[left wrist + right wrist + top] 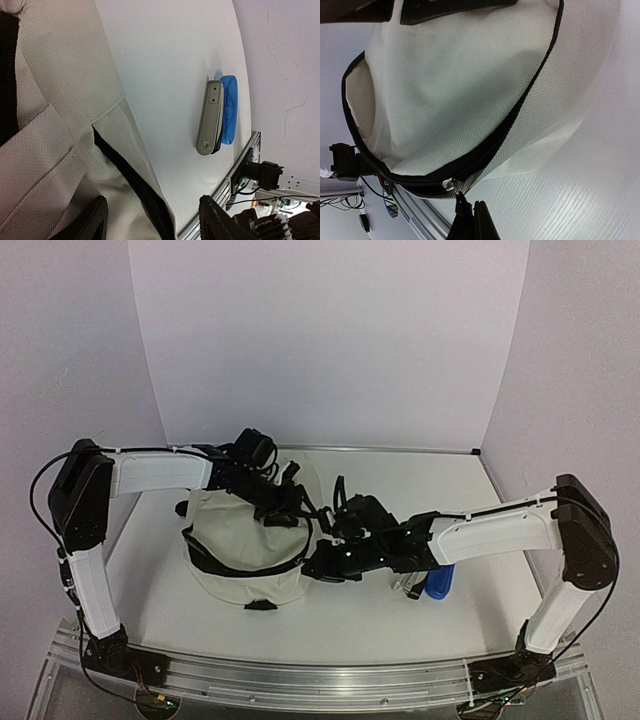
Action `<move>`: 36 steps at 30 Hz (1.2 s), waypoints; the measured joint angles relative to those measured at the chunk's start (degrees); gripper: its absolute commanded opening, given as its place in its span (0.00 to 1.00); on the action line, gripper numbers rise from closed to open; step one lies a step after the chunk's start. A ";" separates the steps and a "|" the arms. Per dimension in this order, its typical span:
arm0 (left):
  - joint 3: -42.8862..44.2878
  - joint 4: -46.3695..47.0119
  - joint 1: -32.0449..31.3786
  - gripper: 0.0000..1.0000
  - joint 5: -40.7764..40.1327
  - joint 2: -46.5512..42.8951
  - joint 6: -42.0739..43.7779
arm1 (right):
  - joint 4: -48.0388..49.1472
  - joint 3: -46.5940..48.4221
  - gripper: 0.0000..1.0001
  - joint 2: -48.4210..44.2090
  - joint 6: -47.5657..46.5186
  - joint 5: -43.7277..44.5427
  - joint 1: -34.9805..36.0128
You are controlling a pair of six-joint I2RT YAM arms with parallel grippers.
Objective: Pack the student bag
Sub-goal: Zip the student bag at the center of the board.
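Bag: your cream fabric backpack (245,545), with black straps and zippers, lies on the white table (400,625), left of the table's middle, between the two arms.
Zipper: a black zipper (485,152) curves along the bag's edge. At its metal slider hangs a black pull tab (462,205).
Right arm: your right gripper (472,225) is at the bag's right side, fingers pressed together and pinching the black pull tab.
Left arm: your left gripper (152,212) reaches over the bag's far side, fingers spread apart above a zipper edge. You cannot tell whether they touch the fabric.
Right of the bag: a grey stapler (210,117) lies flat against a blue oblong object (230,107), towards the table's right edge and clear of the bag.
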 measured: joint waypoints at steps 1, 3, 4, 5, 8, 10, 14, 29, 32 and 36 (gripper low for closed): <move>0.04 0.52 0.00 0.58 0.60 0.51 -1.25 | 0.04 0.00 0.00 0.00 0.01 0.00 0.00; 0.24 1.34 -0.01 0.56 1.75 1.72 -3.51 | 0.09 -0.02 0.00 0.00 0.02 0.00 0.01; 0.53 1.73 -0.03 0.54 2.38 2.38 -4.42 | 0.14 -0.03 0.00 0.00 0.02 0.00 0.00; 0.90 2.06 -0.10 0.52 2.94 2.98 -5.24 | 0.18 -0.05 0.00 0.00 0.02 0.02 0.00; 1.80 2.96 -0.46 0.41 4.08 4.41 -7.43 | 0.37 -0.20 0.00 0.00 0.02 0.02 0.02; 1.89 3.54 -0.58 0.32 4.51 5.12 -8.27 | 0.35 -0.24 0.00 0.00 0.02 0.03 0.00; 1.89 3.77 -0.68 0.16 4.78 6.04 -10.16 | 0.37 -0.24 0.00 0.00 0.02 0.04 0.00; 1.90 9.06 -0.77 0.00 3.91 7.27 -13.68 | 0.37 -0.37 0.00 -2.04 -0.12 1.50 0.02; 3.37 12.04 -0.81 0.00 3.44 9.20 -15.04 | 0.35 -0.37 0.00 -3.15 -0.42 2.18 0.10; 7.39 15.85 -0.80 0.00 3.24 12.85 -16.67 | 0.23 -0.37 0.00 -3.52 -0.88 3.98 -0.01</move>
